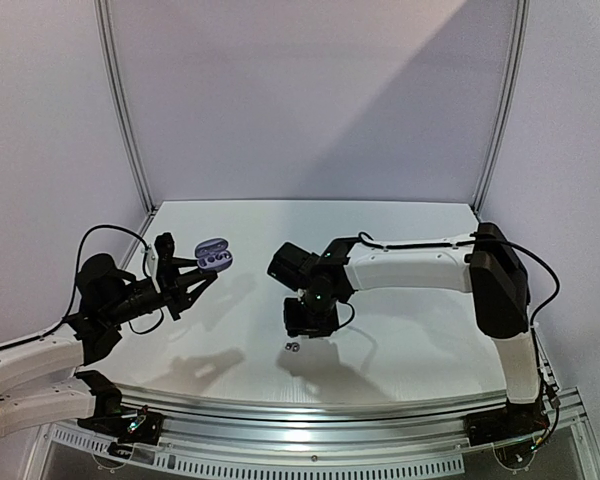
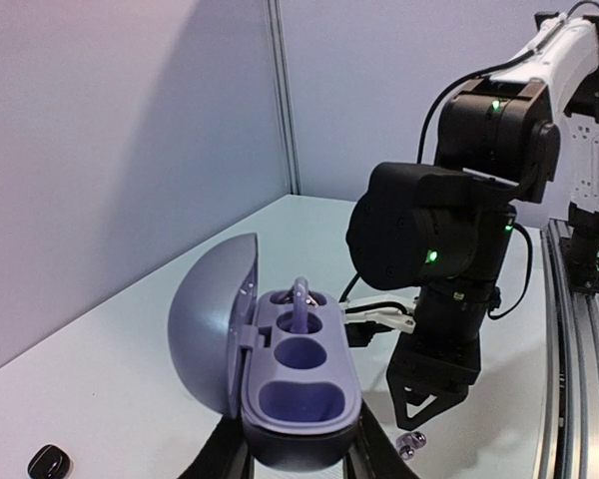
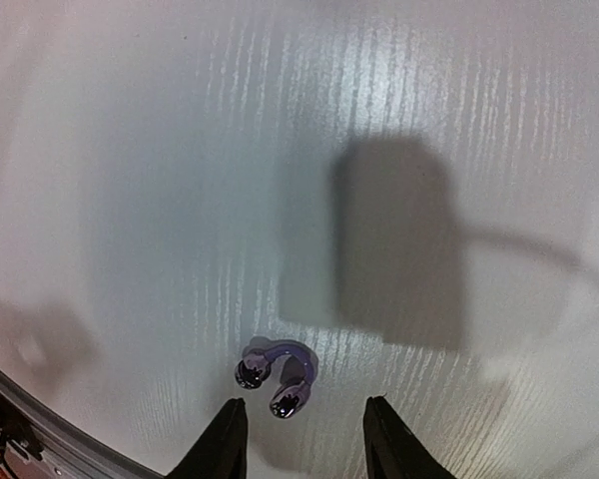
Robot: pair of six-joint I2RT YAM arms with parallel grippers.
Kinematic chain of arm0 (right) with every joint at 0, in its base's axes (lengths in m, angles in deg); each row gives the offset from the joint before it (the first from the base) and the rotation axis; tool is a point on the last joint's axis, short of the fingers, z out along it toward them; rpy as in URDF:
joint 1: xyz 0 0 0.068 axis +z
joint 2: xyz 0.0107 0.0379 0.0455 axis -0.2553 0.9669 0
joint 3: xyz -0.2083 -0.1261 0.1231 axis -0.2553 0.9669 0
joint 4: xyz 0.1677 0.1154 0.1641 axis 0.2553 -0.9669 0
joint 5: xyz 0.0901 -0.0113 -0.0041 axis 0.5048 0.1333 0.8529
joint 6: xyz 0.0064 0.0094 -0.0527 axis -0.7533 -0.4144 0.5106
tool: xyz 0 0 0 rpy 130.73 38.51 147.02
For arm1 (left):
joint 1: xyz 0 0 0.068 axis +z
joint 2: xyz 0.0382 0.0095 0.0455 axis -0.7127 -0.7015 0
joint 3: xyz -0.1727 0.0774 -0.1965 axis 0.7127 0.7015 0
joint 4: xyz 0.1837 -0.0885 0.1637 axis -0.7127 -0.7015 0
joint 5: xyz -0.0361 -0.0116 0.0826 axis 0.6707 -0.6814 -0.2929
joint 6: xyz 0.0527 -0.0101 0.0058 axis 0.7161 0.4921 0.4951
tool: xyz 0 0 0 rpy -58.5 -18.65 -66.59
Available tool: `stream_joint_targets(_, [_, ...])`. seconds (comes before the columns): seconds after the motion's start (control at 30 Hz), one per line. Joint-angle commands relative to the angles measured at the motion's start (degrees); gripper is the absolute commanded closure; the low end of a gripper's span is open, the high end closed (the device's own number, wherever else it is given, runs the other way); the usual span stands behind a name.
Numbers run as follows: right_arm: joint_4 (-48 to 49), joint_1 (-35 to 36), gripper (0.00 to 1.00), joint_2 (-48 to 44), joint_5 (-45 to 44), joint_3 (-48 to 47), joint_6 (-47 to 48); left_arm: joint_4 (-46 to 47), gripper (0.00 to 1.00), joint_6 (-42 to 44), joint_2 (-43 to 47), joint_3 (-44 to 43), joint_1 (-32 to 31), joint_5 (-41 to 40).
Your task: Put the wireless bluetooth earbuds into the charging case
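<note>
L hand [image 1: 202, 275] clamped on open purple case [image 2: 299, 384], R hand [image 3: 301, 439] apart, empty, just above earbud [image 3: 272, 374]

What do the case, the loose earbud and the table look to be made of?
The case looks like lavender plastic with a satin finish: smooth moulded wells and a soft, even sheen. The earbud seems to be glossy purple plastic, its tips mirror-bright, perhaps metal-coated, with sharp highlights. The table is probably white laminate: faint streaked grain and diffuse glare.
</note>
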State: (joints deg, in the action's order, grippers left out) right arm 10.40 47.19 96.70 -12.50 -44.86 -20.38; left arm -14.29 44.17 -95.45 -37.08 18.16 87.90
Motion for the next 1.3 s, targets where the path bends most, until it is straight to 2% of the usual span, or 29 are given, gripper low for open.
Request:
stream_joint_targets(0.0, [-1.34,0.75,0.64,2.07,1.8,-0.55,-2.24,0.18,1.0,-0.15,0.32,1.09,0.37,-0.34])
stream_joint_targets(0.37, [1.07,1.09,0.65,4.48,4.13,-0.69,-1.68,0.19,1.0,-0.19,0.08,1.18,0.35,-0.34])
stream_joint_targets(0.6, [2.34,1.14,0.81,4.38,4.47,0.14,-1.53,0.18,1.0,-0.06,-0.03,1.18,0.39,-0.29])
stream_joint_targets(0.9, [6.55,0.65,0.84,2.47,5.2,3.04,0.71,0.27,1.0,-0.06,-0.02,1.27,0.35,-0.16])
stream_joint_targets(1.13, [16.53,-1.96,0.89,-3.55,8.17,13.29,1.74,0.27,1.0,0.11,0.05,1.31,0.39,-0.11])
stream_joint_targets(1.27, [30.33,-3.33,0.9,-7.82,13.22,22.32,0.16,0.27,1.0,0.1,0.07,1.22,0.39,-0.14])
